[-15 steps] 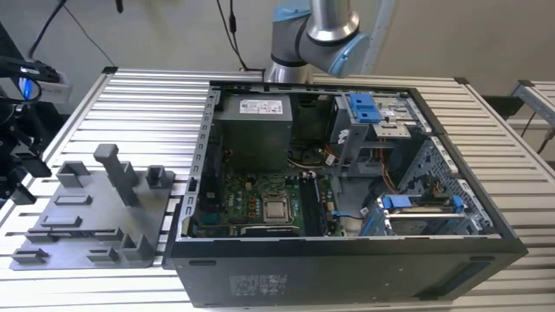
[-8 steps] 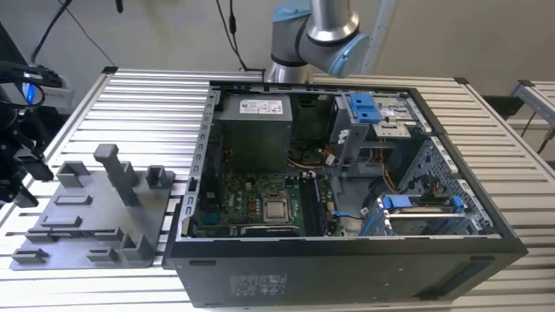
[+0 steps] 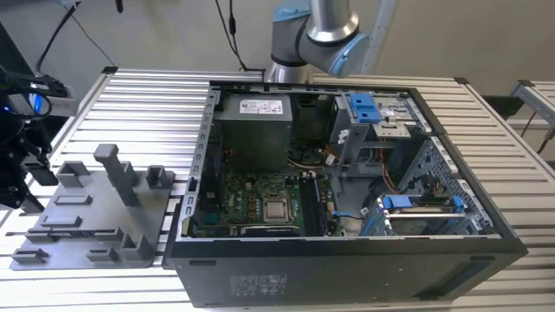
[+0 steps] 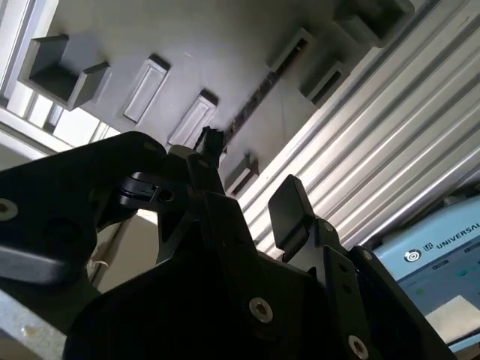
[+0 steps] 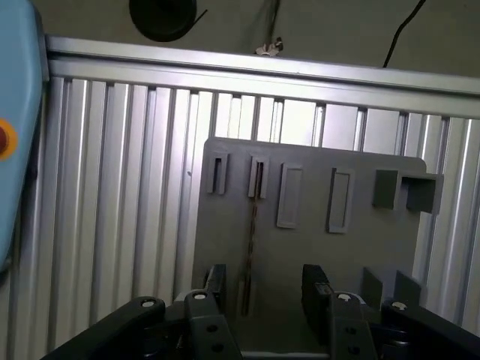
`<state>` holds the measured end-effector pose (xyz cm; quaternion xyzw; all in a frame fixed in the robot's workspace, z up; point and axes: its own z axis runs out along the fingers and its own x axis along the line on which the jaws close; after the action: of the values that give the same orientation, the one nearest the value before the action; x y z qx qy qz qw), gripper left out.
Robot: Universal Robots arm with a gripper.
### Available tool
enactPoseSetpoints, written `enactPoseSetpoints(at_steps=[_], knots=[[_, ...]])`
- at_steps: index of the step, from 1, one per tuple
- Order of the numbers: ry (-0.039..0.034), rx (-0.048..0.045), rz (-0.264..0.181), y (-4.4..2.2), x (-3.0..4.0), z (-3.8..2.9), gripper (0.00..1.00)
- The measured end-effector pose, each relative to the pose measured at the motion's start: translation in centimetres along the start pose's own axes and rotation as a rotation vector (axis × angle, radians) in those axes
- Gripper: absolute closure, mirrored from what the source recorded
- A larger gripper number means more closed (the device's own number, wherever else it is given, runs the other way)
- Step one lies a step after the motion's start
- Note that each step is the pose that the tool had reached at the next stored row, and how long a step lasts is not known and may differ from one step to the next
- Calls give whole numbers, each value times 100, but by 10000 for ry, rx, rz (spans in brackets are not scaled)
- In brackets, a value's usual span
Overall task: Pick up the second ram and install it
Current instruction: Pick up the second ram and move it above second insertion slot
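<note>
1. ram (image 5: 250,247) stands edge-on in the grey tray (image 5: 360,255), showing as a thin dark strip in the first wrist view. one end sits in a narrow slot (image 5: 259,178) near the tray's far edge.
2. in the second wrist view the ram (image 4: 255,94) is a dark line running across the tray (image 4: 225,45) toward the fingers.
3. gripper (image 5: 265,289) is part open and has hold of nothing; its 2 black fingers (image 5: 216,281) stand over the near part of the tray.
4. in the first wrist view the ram lies in the gap between the 2 fingers, much nearer to one finger than to the other.
5. in the second wrist view the gripper (image 4: 247,176) is again part open, and the ram's near end lines up with one fingertip. whether they touch, i cannot tell.
6. the tray also has several rectangular recesses (image 5: 289,195) in a row and raised blocks (image 5: 420,191) at one corner.
7. the tray rests on a table (image 5: 112,187) of ribbed metal slats, seen in both wrist views.
8. in the exterior view the tray (image 3: 87,214) lies at the exterior view's left, just beside an open computer case (image 3: 347,273) on the same table (image 3: 147,97).
9. inside the case a green motherboard (image 3: 251,195) lies flat, with a grey power supply (image 3: 251,127) behind it and blue-tabbed drive bays (image 3: 364,107) toward the exterior view's right.
10. the arm (image 3: 312,32) rises behind the case in the exterior view.
</note>
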<state>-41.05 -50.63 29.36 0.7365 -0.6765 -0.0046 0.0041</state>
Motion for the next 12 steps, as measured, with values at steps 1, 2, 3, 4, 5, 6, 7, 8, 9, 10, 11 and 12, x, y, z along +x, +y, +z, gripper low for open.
enactPoseSetpoints(at_steps=[1, 2, 3, 4, 5, 6, 7, 8, 9, 10, 11, 12], knots=[[0, 4, -9, 0, 0, 17, 46], [0, 7, -21, -1, 0, 36, 46], [1, 7, -28, -1, 0, 54, 46], [2, 7, -31, -1, 0, 71, 46], [2, 7, -34, -1, 0, 88, 46], [2, 7, -35, -1, 0, 105, 46], [2, 7, -36, -1, 0, 122, 46], [3, 7, -36, -2, 0, 139, 46], [4, 7, -36, -2, 0, 156, 46], [4, 8, -36, -2, 0, 173, 46], [5, 7, -37, -2, 0, 190, 46], [5, 8, -37, -2, 0, 208, 46]])
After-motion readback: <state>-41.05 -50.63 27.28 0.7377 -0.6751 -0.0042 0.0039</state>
